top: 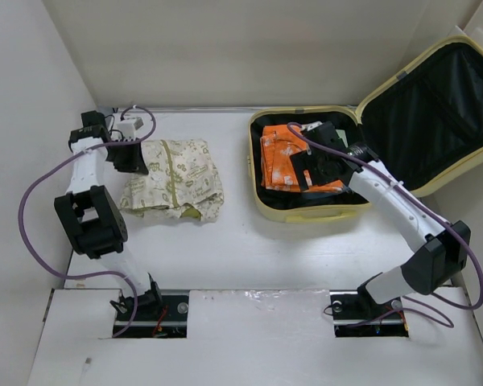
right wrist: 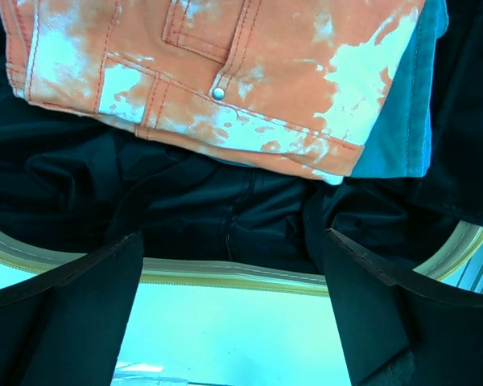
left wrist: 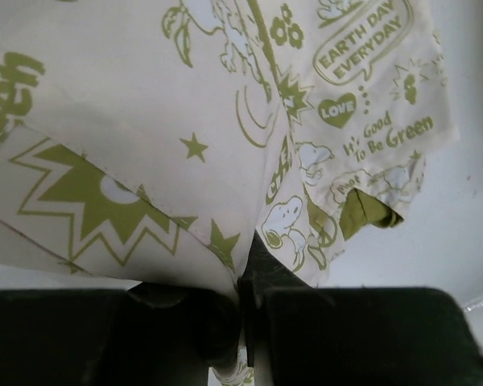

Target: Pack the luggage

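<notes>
Left gripper [left wrist: 243, 310] clamps one cream shirt [left wrist: 145, 121]; right gripper [right wrist: 233, 241] gapes — one luggage [top: 306, 213], one orange garment [right wrist: 225, 72]

Item: cream cloth [left wrist: 145, 121] with green print, left wrist view. Lettering you can read on it:
- "EARTH DAY EVERYDAY", inside a speech bubble [left wrist: 362, 48]
- "LOVE", inside a green heart [left wrist: 336, 108]
- "It's Good To Be Green", loose script beside the heart
- "een", cut off at the left edge

One small word below the script is too small for you to read.

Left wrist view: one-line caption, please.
Left gripper shut on the edge of a cream green-printed garment on the white table.
</notes>
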You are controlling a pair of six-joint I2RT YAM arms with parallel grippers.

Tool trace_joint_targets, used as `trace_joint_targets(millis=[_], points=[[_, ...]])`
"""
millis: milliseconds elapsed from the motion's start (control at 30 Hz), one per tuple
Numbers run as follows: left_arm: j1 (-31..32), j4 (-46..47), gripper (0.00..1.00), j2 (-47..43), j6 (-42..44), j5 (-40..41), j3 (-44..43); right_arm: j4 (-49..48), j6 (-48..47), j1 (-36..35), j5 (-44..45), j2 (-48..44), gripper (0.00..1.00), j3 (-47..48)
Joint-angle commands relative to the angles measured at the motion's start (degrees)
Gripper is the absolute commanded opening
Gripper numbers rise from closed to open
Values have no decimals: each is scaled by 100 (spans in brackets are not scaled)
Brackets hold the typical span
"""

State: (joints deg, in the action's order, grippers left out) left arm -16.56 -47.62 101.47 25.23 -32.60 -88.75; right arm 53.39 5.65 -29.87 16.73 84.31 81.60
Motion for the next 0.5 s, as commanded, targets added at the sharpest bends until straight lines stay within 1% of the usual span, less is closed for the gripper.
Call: trace_joint_targets(millis=[0,67,100,233,467], points=[[30,-766,0,-75,166,-519,-562,111,121,-98,269,-81,95,251],[30,-968,0,-75,166,-694,-783,163,173,-98,322,-134,95,199],[82,-1047,0,-75,166,-695,-1045,163,173,-98,322,-204,95,198],[398,-1320,0,-215,18,-905,-1582,163,226,-98,322,-310,95,128],[1242,-1611,0,-268,-308,-854,-2549,277,340,-98,269,-468,95,75]])
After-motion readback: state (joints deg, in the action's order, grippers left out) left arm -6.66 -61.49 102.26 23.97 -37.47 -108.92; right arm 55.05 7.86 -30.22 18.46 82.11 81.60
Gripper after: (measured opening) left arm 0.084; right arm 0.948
